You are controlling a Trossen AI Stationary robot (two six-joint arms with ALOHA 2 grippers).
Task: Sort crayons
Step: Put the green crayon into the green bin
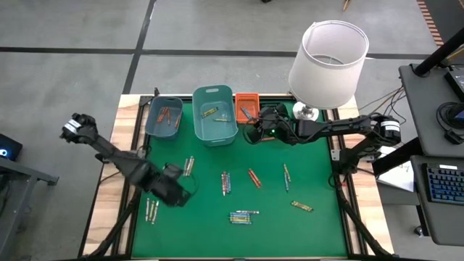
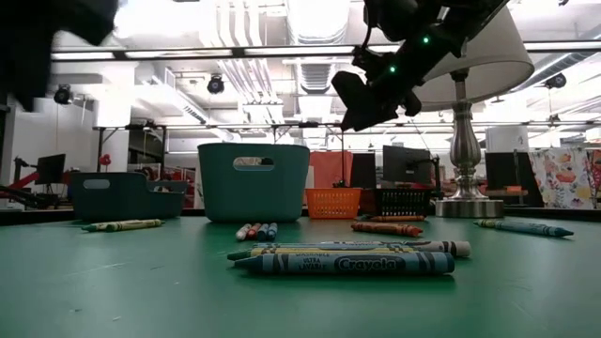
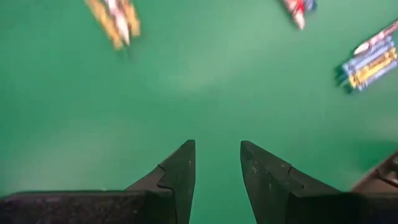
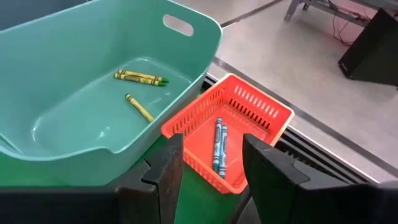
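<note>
From above, I am seeing thin paper-wrapped crayons (image 1: 244,216) lying scattered on the green felt table (image 1: 312,232), my left gripper (image 1: 181,194) hovering near its left edge and my right gripper (image 1: 254,130) hanging beside the small orange slotted basket (image 1: 245,101).

At table height, blue and pale crayons are lying nearest — the tall teal plastic bin (image 2: 254,181) standing behind.

Left wrist: fingers (image 3: 180,174) narrowly parted over bare felt, empty.

Right wrist: fingers (image 4: 168,171) parted, empty — two blue crayons (image 4: 218,145) lying in the basket, yellow-green ones (image 4: 140,77) in the bin.
</note>
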